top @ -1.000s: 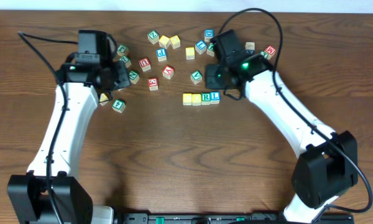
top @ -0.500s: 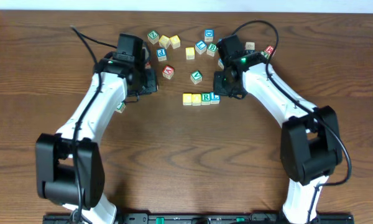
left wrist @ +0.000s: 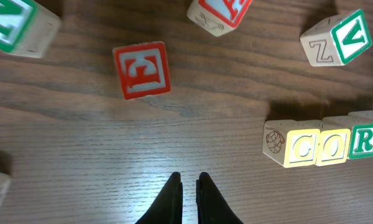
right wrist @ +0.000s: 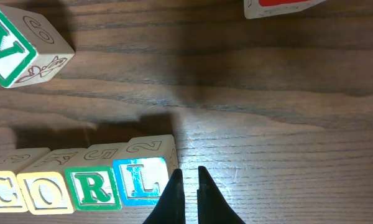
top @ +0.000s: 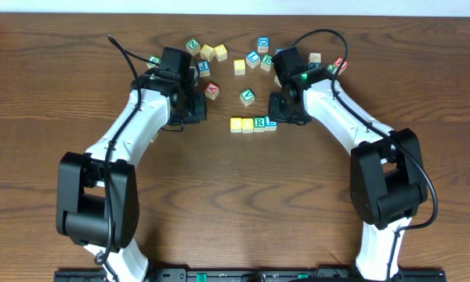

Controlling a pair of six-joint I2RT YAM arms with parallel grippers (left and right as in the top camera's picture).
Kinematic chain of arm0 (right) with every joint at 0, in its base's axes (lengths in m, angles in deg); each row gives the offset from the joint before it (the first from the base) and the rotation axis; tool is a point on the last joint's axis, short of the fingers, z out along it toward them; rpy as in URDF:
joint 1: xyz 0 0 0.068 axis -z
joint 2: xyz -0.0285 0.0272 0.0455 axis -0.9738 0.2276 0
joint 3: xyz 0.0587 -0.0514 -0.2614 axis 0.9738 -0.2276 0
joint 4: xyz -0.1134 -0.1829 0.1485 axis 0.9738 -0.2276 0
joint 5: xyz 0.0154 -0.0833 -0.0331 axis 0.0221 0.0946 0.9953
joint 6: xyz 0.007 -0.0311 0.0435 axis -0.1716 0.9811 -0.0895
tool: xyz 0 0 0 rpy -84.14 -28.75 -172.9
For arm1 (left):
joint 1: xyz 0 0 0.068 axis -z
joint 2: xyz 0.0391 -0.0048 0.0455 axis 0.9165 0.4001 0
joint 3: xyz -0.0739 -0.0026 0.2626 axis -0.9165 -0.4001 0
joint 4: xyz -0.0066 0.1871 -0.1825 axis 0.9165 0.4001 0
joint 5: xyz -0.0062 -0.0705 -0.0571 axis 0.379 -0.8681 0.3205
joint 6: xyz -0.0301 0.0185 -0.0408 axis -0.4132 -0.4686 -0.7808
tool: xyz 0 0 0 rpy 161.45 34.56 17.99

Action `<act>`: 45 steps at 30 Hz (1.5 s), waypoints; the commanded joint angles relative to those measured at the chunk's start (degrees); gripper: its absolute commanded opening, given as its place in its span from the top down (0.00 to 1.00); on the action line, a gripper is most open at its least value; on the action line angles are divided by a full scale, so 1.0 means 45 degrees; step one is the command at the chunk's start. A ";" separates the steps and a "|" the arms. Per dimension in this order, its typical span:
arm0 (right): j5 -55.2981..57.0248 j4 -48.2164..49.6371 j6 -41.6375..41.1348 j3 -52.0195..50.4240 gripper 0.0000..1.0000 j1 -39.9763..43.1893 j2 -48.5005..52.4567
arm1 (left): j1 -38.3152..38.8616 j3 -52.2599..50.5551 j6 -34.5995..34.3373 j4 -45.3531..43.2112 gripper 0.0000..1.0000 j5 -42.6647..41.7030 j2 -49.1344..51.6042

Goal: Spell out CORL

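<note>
The row of letter cubes (top: 253, 124) lies near the middle of the table (top: 219, 204), just below the scattered spares. It reads left to right in the right wrist view as the yellow C cube (right wrist: 1, 194), the yellow O cube (right wrist: 46, 194), the green R cube (right wrist: 96, 186) and the blue L cube (right wrist: 140, 180), all face up and touching side by side. The row sits where it did a second ago, so the word looks complete. What has changed is around it. The right gripper (right wrist: 186, 171) had its fingers slightly apart a second ago and now has them drawn together on nothing. Its tips sit low, just beside the right edge of the L cube, and I cannot tell whether they touch it. This looks like a closed-finger nudge to square up the end of the row, or a pause after the release. The left gripper (left wrist: 188, 177), fingers also pressed together and empty, has swung in from the far left of the cube pile. It now hangs over bare wood left of the C cube, well apart from it, below a red-lettered cube (left wrist: 142, 70). The green V cube (right wrist: 12, 50) stays clear above the row. I judge that only tidying or withdrawal remains.
</note>
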 commanded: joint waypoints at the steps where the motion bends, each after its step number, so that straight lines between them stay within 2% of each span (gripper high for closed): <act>1: 0.0068 -0.0068 -0.0146 -0.0029 0.96 0.0092 0.0029 | 0.0097 0.0291 0.0126 -0.0019 0.91 -0.0364 0.0262; 11: 0.0112 -0.0238 -0.0384 -0.0029 0.96 0.0155 0.0029 | 0.0335 0.0282 0.0131 -0.0155 0.90 -0.0359 0.0272; 15: -0.0340 -0.0466 -0.0369 0.0068 0.98 0.0330 -0.0083 | 0.0306 0.0437 0.0695 -0.0131 0.91 -0.0359 0.0097; 21: -0.0699 -0.1467 0.0243 0.0568 0.98 0.0903 -0.1360 | -0.0282 0.1190 0.1326 0.0767 0.90 -0.0107 -0.1384; 24: -0.0699 -0.1860 0.0699 0.0578 0.93 0.1214 -0.2589 | -0.0889 0.1229 0.1326 0.1035 0.89 0.0248 -0.2613; 26: -0.0695 -0.2161 0.1035 0.0578 0.78 0.1433 -0.3483 | -0.1409 0.1229 0.1321 0.1297 0.77 0.0476 -0.3458; 27: -0.0695 -0.2312 0.1151 0.0578 0.67 0.1525 -0.3847 | -0.1637 0.1229 0.1326 0.1418 0.68 0.0573 -0.3789; 30: -0.0651 -0.2812 0.1447 0.0578 0.46 0.1787 -0.5124 | -0.2414 0.1224 0.1321 0.1880 0.46 0.0889 -0.4789; 31: -0.0646 -0.3011 0.1447 0.0578 0.39 0.1894 -0.5561 | -0.2691 0.1224 0.1326 0.2040 0.32 0.0899 -0.5066; 33: -0.0646 -0.3434 0.1443 0.0578 0.30 0.2137 -0.6368 | -0.3113 0.1224 0.1321 0.2244 0.25 0.0894 -0.5387; 34: -0.0641 -0.3614 0.1447 0.0578 0.25 0.2259 -0.6698 | -0.3288 0.1224 0.1321 0.2341 0.11 0.0894 -0.5479; 35: -0.0646 -0.3789 0.1443 0.0578 0.21 0.2370 -0.7009 | -0.3453 0.1224 0.1321 0.2390 0.06 0.0889 -0.5527; 39: -0.0636 -0.4469 0.1443 0.0578 0.01 0.2705 -0.8242 | -0.3755 0.1205 0.1321 0.2385 0.04 0.0889 -0.5498; 45: -0.0670 -0.5022 0.1433 0.0578 0.01 0.2710 -0.9758 | -0.3764 0.1200 0.1321 0.2380 0.04 0.0889 -0.5493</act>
